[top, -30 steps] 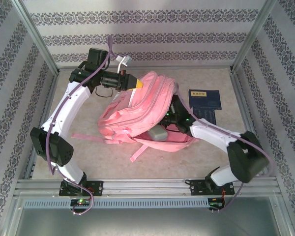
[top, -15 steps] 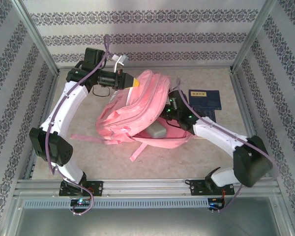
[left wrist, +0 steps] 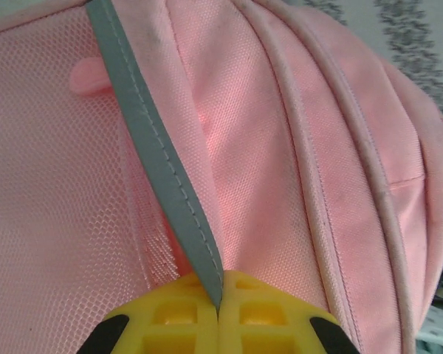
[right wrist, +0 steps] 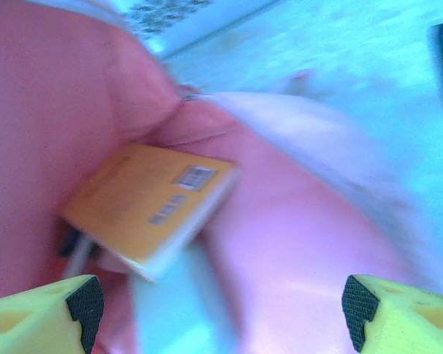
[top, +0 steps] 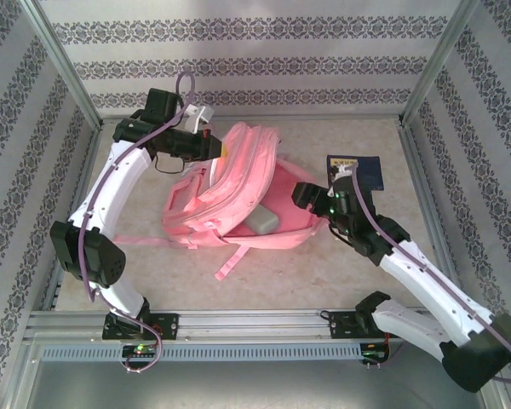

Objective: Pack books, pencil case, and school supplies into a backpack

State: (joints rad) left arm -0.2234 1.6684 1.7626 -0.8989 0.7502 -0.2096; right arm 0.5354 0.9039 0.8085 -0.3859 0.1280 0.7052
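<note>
Right wrist: right gripper (right wrist: 221, 306) stands wide apart, yellow-orange book (right wrist: 144, 210) ahead of it inside the backpack (right wrist: 303, 280).

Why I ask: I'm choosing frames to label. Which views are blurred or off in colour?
Right wrist: blurred, with a blue cast; the yellow-orange paperback book in the pink fabric backpack is smeared, its barcode unreadable. Left wrist: sharp, the backpack's mesh weave and stitched grey strip crisp. Top external: evenly lit, in focus.
</note>
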